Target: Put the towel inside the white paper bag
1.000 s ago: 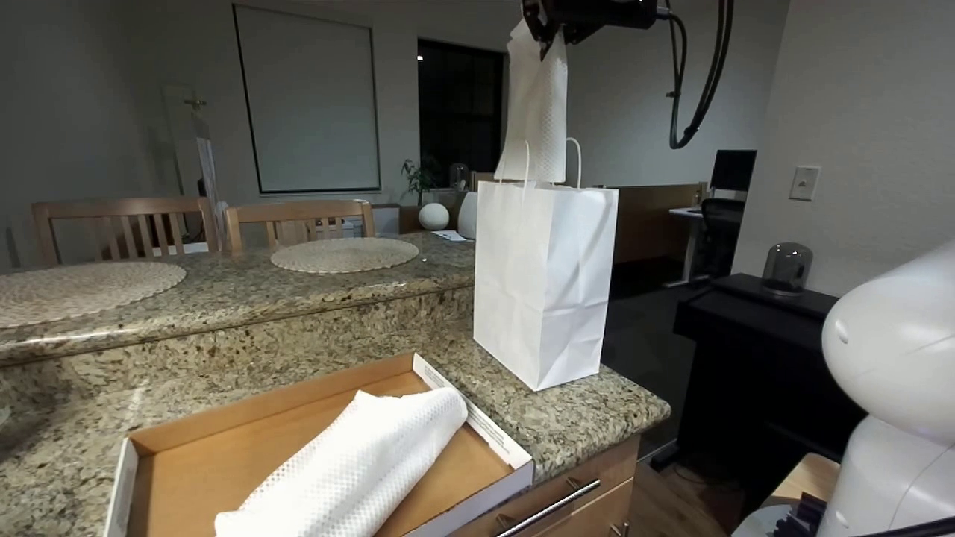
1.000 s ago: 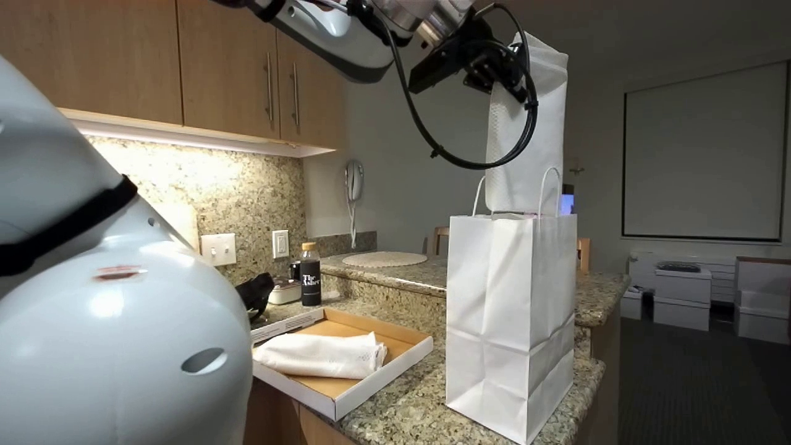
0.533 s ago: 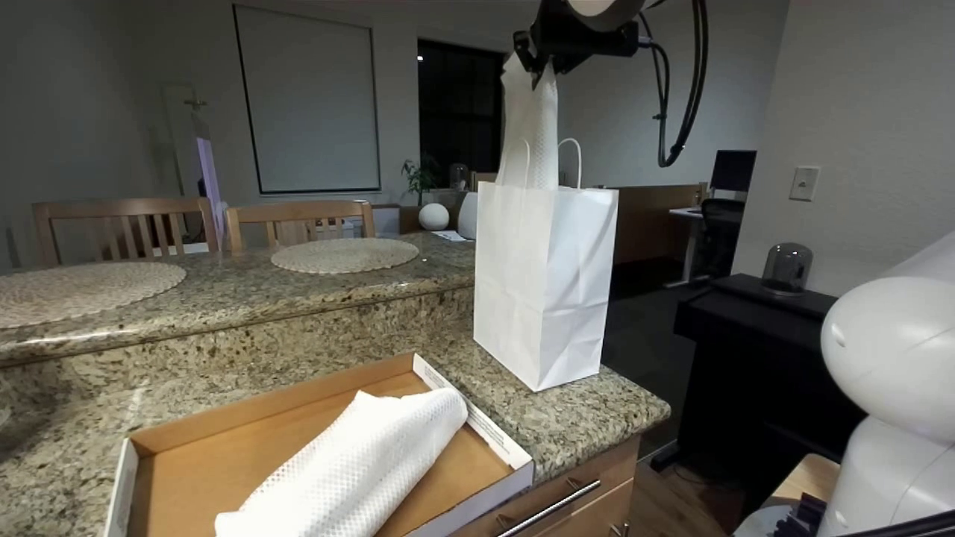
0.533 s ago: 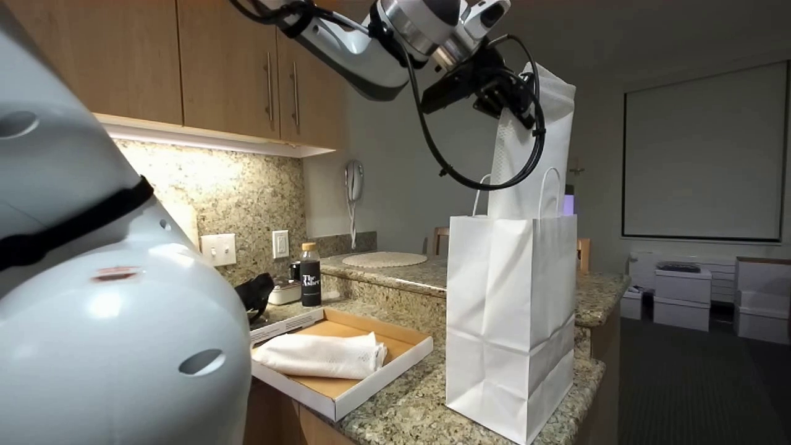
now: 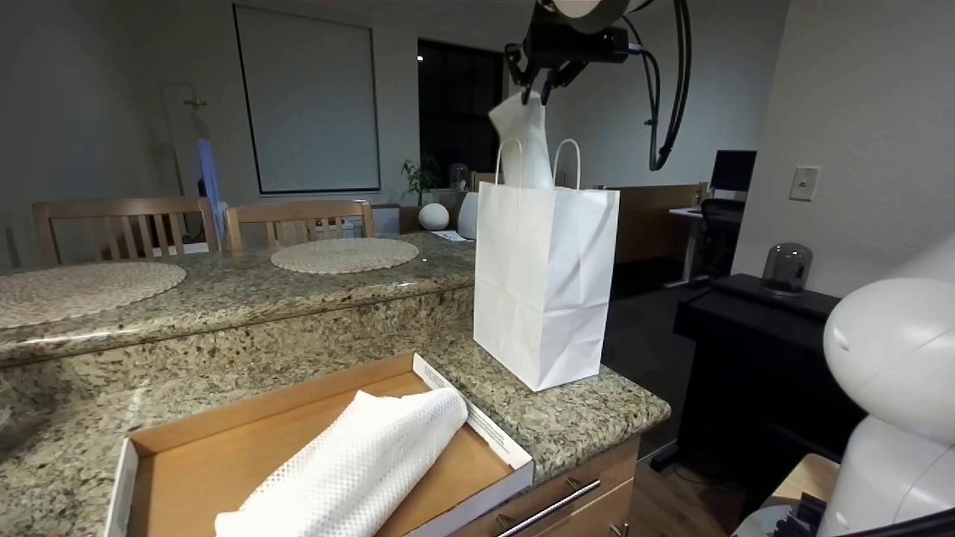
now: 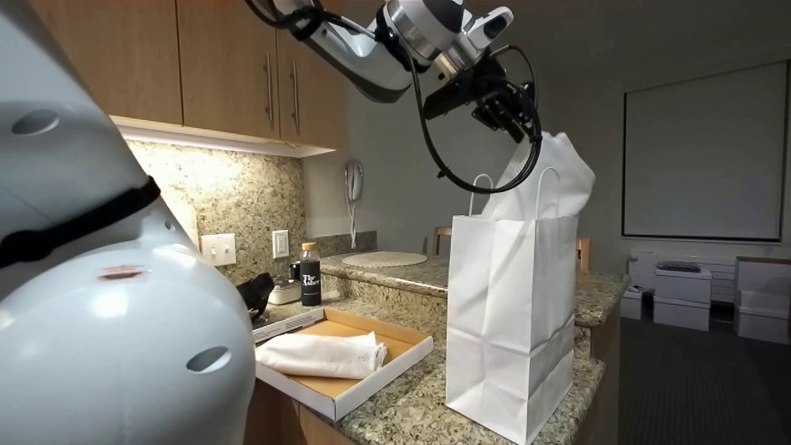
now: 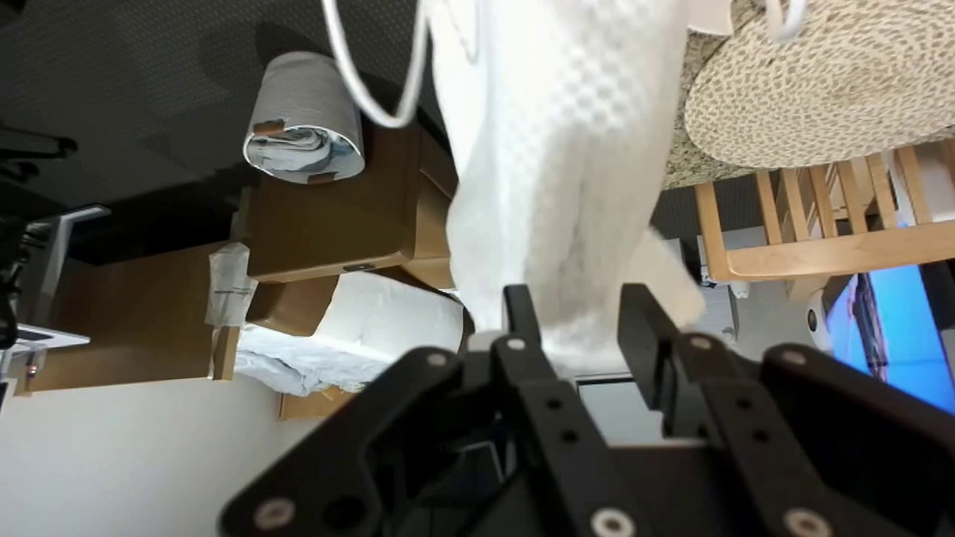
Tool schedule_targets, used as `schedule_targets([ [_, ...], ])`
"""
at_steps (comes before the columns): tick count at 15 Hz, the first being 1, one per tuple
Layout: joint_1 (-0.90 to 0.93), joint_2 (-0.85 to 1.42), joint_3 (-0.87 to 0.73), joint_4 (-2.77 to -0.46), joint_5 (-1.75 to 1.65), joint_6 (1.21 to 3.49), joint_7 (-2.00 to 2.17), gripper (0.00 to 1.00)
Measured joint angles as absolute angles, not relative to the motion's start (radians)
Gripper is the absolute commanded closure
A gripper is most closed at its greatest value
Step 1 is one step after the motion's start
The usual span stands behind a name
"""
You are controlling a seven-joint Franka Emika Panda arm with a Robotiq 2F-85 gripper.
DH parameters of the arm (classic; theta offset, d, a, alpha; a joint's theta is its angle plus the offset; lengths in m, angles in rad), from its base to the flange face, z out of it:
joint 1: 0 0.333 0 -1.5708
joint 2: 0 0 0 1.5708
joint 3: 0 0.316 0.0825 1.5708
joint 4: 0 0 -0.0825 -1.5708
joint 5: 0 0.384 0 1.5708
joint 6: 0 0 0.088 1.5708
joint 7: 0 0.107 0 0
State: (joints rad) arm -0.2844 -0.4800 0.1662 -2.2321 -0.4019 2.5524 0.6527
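A white textured towel [image 5: 526, 142] stands partly in the mouth of the white paper bag [image 5: 515, 276]. Its upper part sticks out between the two bag handles; in an exterior view its top [image 6: 559, 173] leans over to one side. The lower part is hidden inside the bag. The bag [image 6: 491, 309] stands upright near the counter's end. My gripper [image 5: 535, 98] is above the bag, at the top of the towel. In the wrist view the fingers [image 7: 578, 302] are spread apart, with the blurred towel [image 7: 567, 149] just beyond them and nothing seen clamped between them.
A shallow cardboard tray [image 6: 384, 378] holds a second folded white towel [image 5: 358, 462]. A raised granite ledge with woven placemats [image 5: 343, 255] runs behind. A dark bottle [image 6: 311, 281] stands beyond the tray. The counter edge [image 5: 649, 410] lies close to the bag.
My gripper came down with the towel, whose lower end went into the bag. The fingers have since opened, and the towel's top has dropped and tipped away from them.
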Motion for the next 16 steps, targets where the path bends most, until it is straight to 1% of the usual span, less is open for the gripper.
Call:
schedule_targets([
  [5,-0.27,-0.484,0.163,-2.153,-0.392,2.471,0.653,0.03],
  [7,-0.253,-0.491,0.16,-2.1,-0.36,2.392,0.653,0.0],
  [10,-0.208,-0.516,0.154,-2.014,-0.296,2.241,0.653,0.0],
  [13,-0.158,-0.557,0.156,-1.945,-0.226,1.992,0.647,0.0],
  [16,-0.123,-0.613,0.179,-1.925,-0.2,1.715,0.647,0.0],
])
